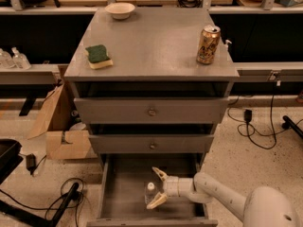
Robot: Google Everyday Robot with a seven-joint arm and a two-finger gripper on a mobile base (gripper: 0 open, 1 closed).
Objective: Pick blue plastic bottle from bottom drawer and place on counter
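One small clear white-capped plastic bottle (150, 193) stands in the open grey bottom drawer (124, 186), between the spread fingers (160, 174) of the one white tool (157, 189). Three things sit on the grey tabletop (151, 41): gold can (208, 44), green sponge (98, 56), white bowl (120, 10).

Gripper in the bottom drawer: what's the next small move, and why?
Probably close the jaws on the blue plastic bottle. The gripper is low inside the bottom drawer with its jaws open, one on each side of the bottle, and nothing is gripped yet. The lift to the counter would come only after that.
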